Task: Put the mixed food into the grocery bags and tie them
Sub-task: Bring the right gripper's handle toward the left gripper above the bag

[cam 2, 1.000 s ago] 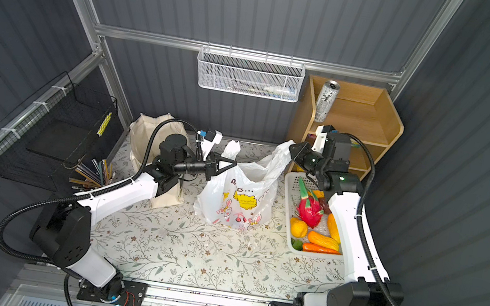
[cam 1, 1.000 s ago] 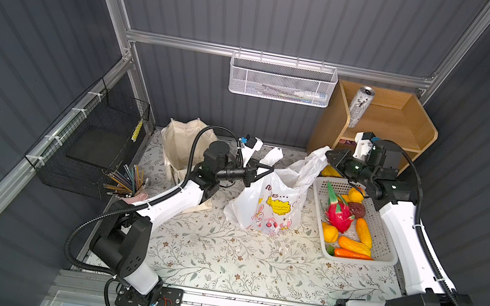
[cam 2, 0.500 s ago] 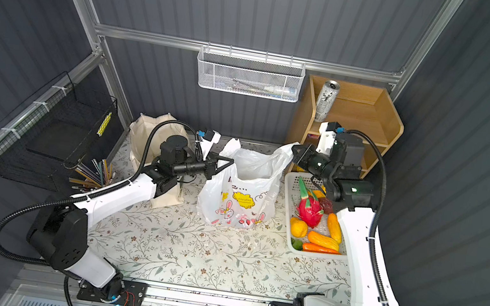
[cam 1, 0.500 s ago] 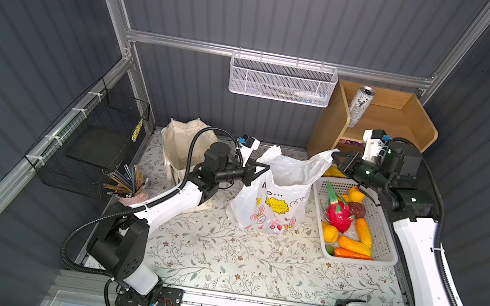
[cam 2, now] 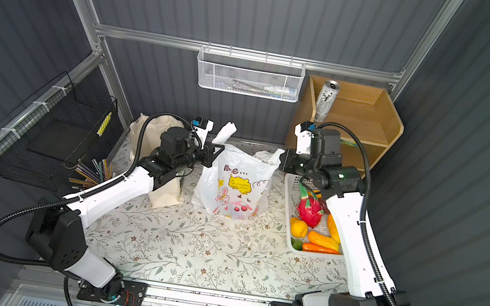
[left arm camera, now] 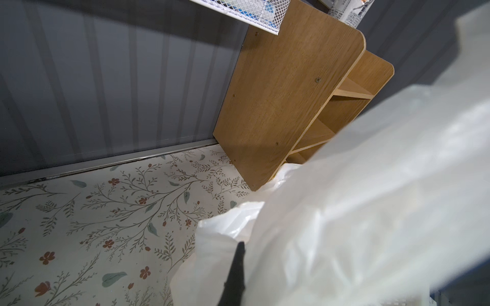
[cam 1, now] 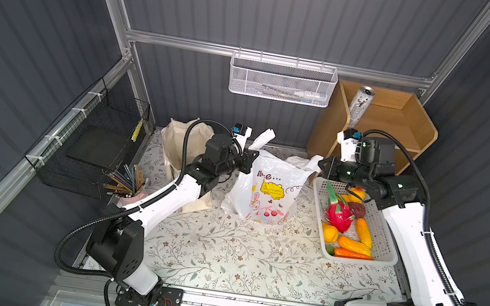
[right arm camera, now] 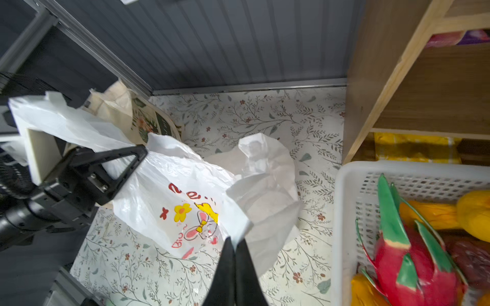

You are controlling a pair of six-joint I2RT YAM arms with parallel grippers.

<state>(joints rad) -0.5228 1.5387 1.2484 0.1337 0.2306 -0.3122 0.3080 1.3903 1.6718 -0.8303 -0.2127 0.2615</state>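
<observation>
The left gripper (cam 1: pixel 251 161) has its jaws pressed together on the left handle of the white plastic bag (cam 1: pixel 267 191). In the right wrist view the thin plastic (right arm camera: pixel 172 198) runs between that gripper's (right arm camera: pixel 124 169) black triangular fingers, with the end of the handle sticking out behind them. The right gripper (right arm camera: pixel 235 242) is also closed, its two fingertips meeting on the edge of the bag's right handle; in both top views it (cam 2: pixel 282 165) sits at that handle, level with the left gripper (cam 2: pixel 215 152).

The bag, printed with yellow and pink cartoons, stands on the floral table cover (cam 1: pixel 235 260) with its top stretched between the two grippers. What is inside it cannot be seen. The cream canvas tote (cam 1: pixel 177 139) stands just behind the left arm, near the back wall.

The toy food lies in the white slotted basket (cam 1: pixel 318 203) to the right of the bag: a pink dragon fruit (cam 1: pixel 339 213), a yellow fruit (cam 1: pixel 329 232) and an orange carrot (cam 1: pixel 353 254) among others. A silver can (cam 1: pixel 359 107) stands upright on top of the wooden shelf (cam 1: pixel 404 120), and a yellow snack packet (right arm camera: pixel 413 148) lies in the shelf's lower compartment.
</observation>
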